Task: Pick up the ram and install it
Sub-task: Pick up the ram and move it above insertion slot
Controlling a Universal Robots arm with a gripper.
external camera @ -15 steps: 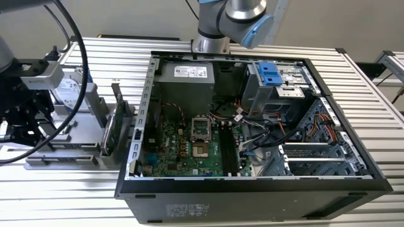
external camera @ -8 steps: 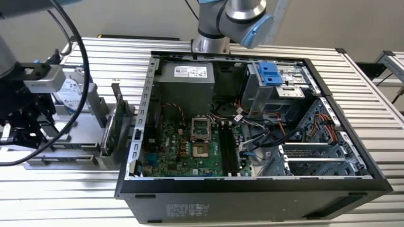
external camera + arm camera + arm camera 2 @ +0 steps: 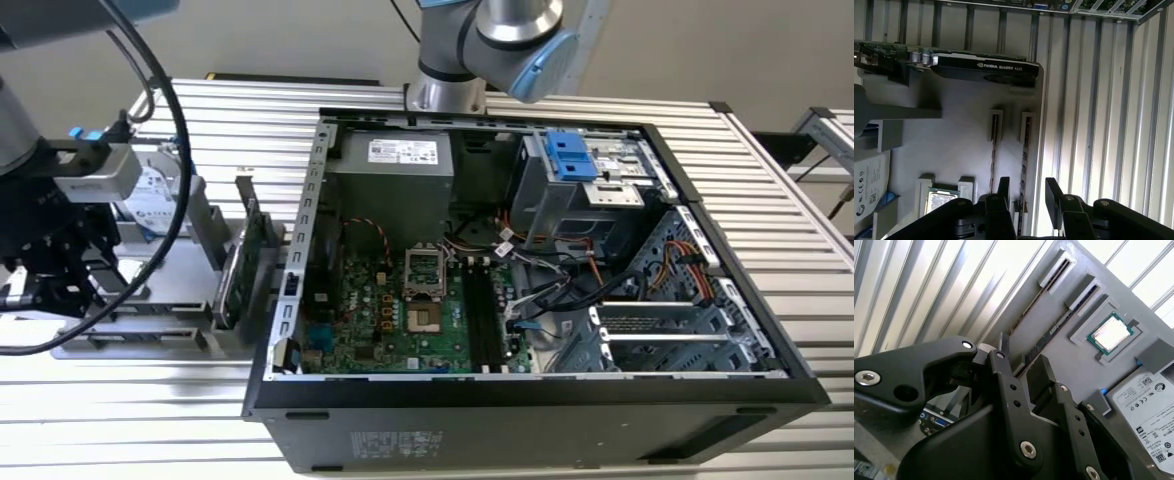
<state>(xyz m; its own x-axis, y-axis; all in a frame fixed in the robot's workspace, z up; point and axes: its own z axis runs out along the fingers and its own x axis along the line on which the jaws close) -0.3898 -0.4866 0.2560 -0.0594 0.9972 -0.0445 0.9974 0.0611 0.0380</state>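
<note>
End effector poised over the ram, nothing lifted yet.
The end effector (image 3: 1028, 189) had its fingers spread and empty, straddling the ram (image 3: 1026, 150), which stood on edge in the gray holder (image 3: 954, 130); I couldn't quite tell whether a finger touched it. Across the surface (image 3: 120, 420), the motherboard slots (image 3: 481, 320) in the open computer case (image 3: 694, 300) looked unfilled, so both pick-up and install were left to do.

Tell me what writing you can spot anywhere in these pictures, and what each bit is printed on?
Graphics card: one line of white lettering on its black shroud, a maker's name and model, left unquoted.
Hard drive: white label of fine print and symbols, too small to read.
Power supply: white label, too small to read.
Computer case: sticker on the outer wall, too small to read.
</note>
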